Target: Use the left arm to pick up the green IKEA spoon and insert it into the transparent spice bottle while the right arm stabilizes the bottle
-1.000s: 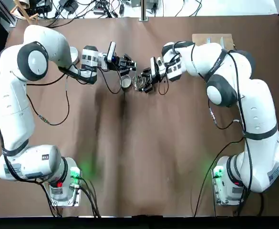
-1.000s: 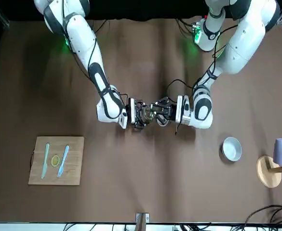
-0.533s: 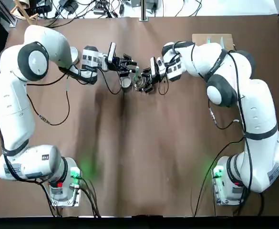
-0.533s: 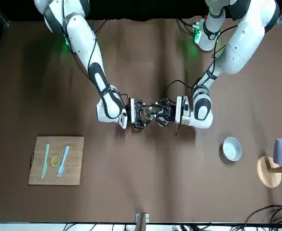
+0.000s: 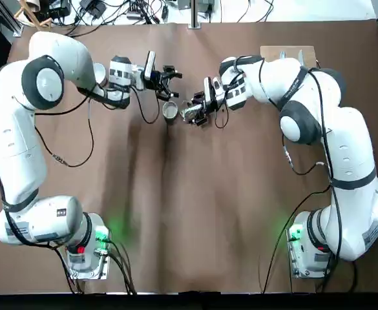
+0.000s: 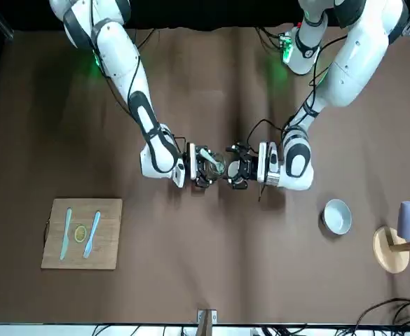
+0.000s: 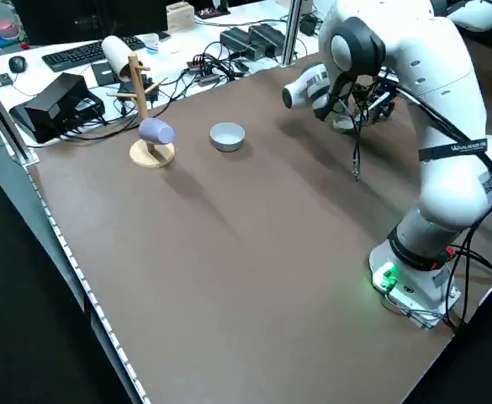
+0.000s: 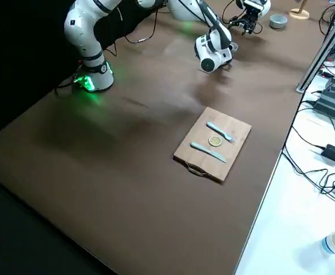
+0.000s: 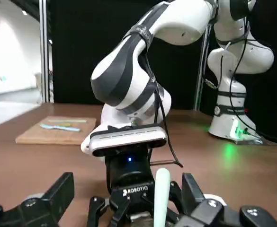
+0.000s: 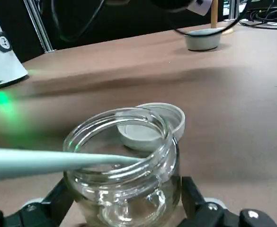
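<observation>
Right tool [image 5: 198, 110] clamps the jar [image 10: 121, 182], steadying it; spoon [image 10: 58, 162] rests inside. Left tool [image 5: 169, 75], spread wide and empty, sits beside the jar.

Both arms reach low toward mid-bench, the left gripper [image 5: 170, 82] with fingers spread, the right gripper [image 5: 195, 111] facing it, its fingers clamped.

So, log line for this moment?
spoon: in jar, leaning on rim | right fingers: shut on jar | left fingers: open, off spoon | lid: beside jar
</observation>
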Available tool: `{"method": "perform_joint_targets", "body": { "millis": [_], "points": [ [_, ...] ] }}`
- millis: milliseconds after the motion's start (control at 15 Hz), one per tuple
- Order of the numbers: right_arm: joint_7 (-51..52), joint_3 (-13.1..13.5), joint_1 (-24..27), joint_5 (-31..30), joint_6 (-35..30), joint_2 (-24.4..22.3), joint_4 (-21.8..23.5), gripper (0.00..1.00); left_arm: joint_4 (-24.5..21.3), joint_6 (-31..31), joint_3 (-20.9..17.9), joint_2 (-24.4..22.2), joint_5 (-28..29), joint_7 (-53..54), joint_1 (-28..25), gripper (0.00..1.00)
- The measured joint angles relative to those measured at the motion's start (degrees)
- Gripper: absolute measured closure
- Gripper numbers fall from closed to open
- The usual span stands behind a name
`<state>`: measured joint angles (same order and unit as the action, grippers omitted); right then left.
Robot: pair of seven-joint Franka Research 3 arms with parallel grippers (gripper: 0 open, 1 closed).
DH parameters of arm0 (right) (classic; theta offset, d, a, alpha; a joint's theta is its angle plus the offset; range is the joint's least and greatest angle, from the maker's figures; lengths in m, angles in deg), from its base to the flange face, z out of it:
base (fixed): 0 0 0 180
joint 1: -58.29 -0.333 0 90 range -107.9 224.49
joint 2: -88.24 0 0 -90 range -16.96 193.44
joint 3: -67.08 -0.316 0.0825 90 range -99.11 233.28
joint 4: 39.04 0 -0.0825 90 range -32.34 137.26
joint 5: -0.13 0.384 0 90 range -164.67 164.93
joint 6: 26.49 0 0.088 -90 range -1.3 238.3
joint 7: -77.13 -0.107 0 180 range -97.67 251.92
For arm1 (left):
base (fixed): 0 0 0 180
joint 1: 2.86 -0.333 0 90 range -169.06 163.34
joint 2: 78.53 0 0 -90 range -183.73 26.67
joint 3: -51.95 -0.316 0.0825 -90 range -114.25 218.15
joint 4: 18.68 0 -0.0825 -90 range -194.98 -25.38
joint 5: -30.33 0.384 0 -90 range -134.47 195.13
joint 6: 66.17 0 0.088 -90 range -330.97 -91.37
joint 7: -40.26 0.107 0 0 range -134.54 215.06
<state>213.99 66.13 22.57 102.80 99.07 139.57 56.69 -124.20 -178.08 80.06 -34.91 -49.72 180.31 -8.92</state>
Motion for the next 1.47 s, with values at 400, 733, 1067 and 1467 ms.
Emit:
{"method": "perform_joint_targets", "body": {
  "millis": [400,733,1067,1467],
  "points": [
    [-0.04,0.42,1.44,-0.02,0.01,0.0,0.12,0.0,8.18,2.42,-0.98,-4.27,18.49,-24.19,-3.12,0.0],
    [-0.23,0.49,3.37,-0.67,-1.0,-0.28,1.28,0.0,13.64,4.07,-1.26,-6.74,31.74,-46.47,-4.64,0.0],
    [-8.97,0.59,6.8,-8.63,-6.3,-1.57,3.02,0.0,17.54,4.05,-3.11,-9.11,45.35,-62.39,-4.89,0.0],
    [-30.28,1.66,13.04,-28.26,-9.6,-7.41,2.83,0.0,19.33,4.06,-3.92,-13.88,60.53,-82.99,-4.89,0.0]
  ]
}}
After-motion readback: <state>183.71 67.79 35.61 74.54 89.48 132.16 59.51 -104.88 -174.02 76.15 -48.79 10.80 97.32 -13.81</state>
